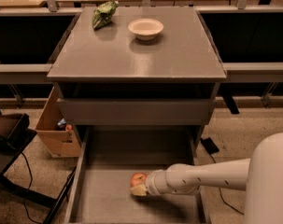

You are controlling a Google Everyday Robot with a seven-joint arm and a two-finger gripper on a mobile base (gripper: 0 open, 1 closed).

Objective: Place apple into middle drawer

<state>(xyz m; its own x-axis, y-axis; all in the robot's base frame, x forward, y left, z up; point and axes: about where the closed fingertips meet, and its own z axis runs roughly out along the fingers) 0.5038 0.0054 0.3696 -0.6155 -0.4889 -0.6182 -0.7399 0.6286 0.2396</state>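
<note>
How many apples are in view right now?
1. The apple is inside the open middle drawer, at the tip of the gripper, which reaches in from the right. The cardboard box on the ground holds items I cannot identify.

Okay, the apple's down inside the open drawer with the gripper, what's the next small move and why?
Probably open the gripper and let go of the apple. The gripper holds the apple low over the flat floor of the pulled-out middle drawer, well inside its side walls, so it should settle there.
</note>
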